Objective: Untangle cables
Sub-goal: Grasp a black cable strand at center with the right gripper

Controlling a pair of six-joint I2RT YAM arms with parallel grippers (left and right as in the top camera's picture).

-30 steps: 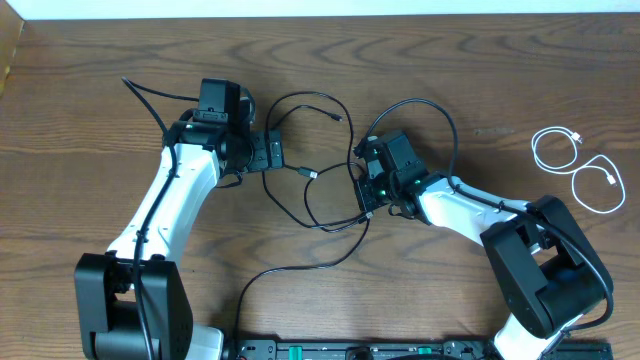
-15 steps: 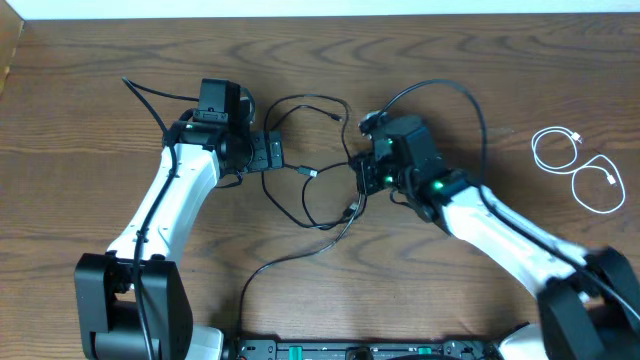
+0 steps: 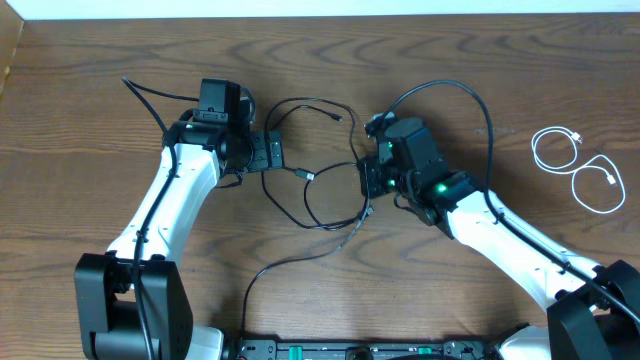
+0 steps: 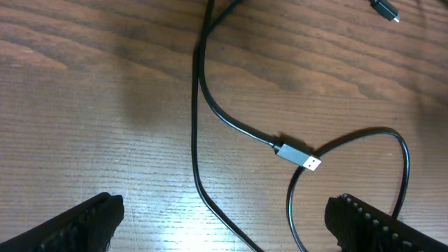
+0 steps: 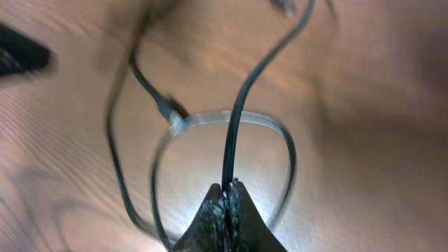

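Several black cables (image 3: 312,205) lie looped over one another at the table's middle, between my two grippers. My left gripper (image 3: 273,154) stands open just left of the tangle. In the left wrist view its gripper (image 4: 227,234) straddles two black strands, touching neither, with a silver-tipped plug (image 4: 297,155) just ahead. My right gripper (image 3: 366,183) is shut on one black cable (image 5: 238,112), which runs straight up from the closed gripper (image 5: 227,192). The right arm's own wire arcs high over it. A white cable (image 3: 577,168) lies coiled apart at the far right.
Another small black plug (image 4: 385,9) lies ahead of the left gripper. A black strand (image 3: 290,265) trails toward the front edge and the black rail (image 3: 360,350) there. The left arm's own wire (image 3: 150,92) runs off to the back left.
My right gripper has risen with the black cable pinched in it, and the loop of the arm's own wire has spread wider to the right. The left arm has stayed still.
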